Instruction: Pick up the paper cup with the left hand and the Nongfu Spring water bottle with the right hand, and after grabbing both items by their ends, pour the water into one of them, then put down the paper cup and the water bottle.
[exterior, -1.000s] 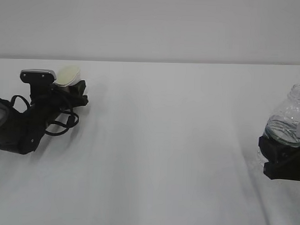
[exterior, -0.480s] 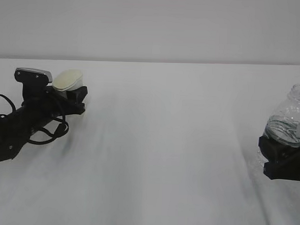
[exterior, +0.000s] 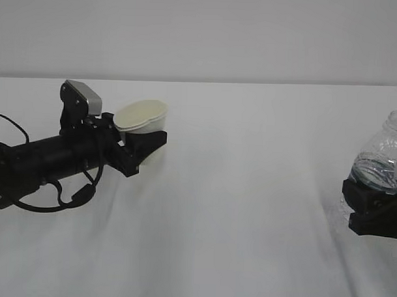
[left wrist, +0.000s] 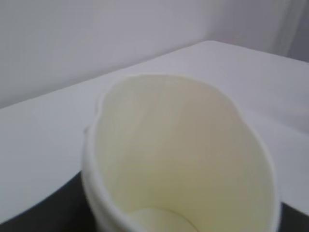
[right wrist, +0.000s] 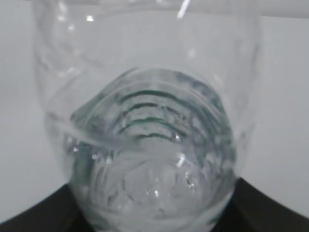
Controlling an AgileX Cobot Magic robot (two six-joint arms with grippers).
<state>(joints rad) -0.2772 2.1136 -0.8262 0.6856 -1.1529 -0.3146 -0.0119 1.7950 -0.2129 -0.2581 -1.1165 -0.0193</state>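
My left gripper (exterior: 143,141) is shut on the cream paper cup (exterior: 141,116), held off the table at left of centre with its squeezed rim tilted toward the camera. The left wrist view looks into the cup (left wrist: 178,154), and what shows of its inside looks dry. At the far right, my right gripper (exterior: 372,207) is shut on the lower body of the clear Nongfu Spring water bottle (exterior: 384,158), which stands upright, capless, with water (exterior: 377,175) in it. The right wrist view shows the bottle (right wrist: 149,121) filling the frame, water (right wrist: 149,188) around its base, black jaws at both lower corners.
A white table (exterior: 248,209) runs across the whole exterior view, with a pale wall behind. The left arm (exterior: 41,166) lies low and long from the left edge, cables looped beneath it. Bare tabletop separates the two grippers.
The left arm has swung right and stretched out, carrying the cup toward the middle and a little higher. The bottle and right gripper have stayed put.
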